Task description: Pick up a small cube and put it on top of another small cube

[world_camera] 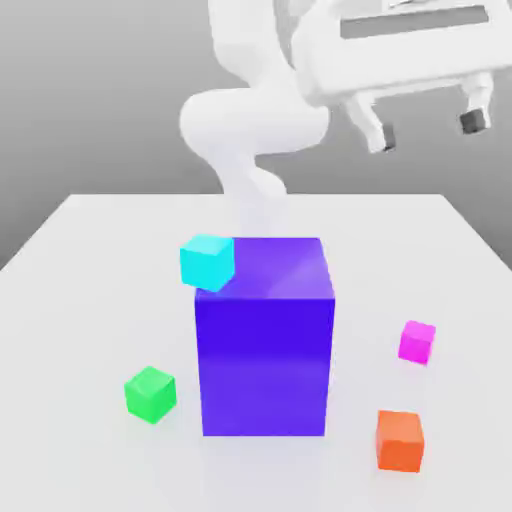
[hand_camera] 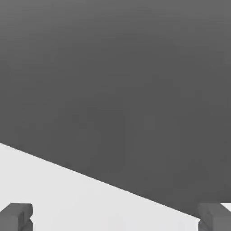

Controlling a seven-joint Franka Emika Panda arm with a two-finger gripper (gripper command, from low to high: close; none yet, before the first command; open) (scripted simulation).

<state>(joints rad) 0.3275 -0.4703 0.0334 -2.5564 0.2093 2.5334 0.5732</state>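
Note:
The small magenta-pink cube (world_camera: 417,341) rests on the white table (world_camera: 90,260) toward the exterior view's right. On the exterior view's left, beside the big block, sits another small cube, a green one (world_camera: 150,393). My gripper (world_camera: 430,128) hangs high above the table at the upper right of the exterior view, well above the magenta cube, open with nothing between its dark fingertips (world_camera: 474,121). Two grey fingertips (hand_camera: 17,216) spread wide apart appear in the hand view, over the table's edge and a grey backdrop.
A big blue-purple block (world_camera: 265,335) stands mid-table. A cyan small cube (world_camera: 207,261) sits at its upper left corner in the exterior view. An orange small cube (world_camera: 400,440) lies near the front right.

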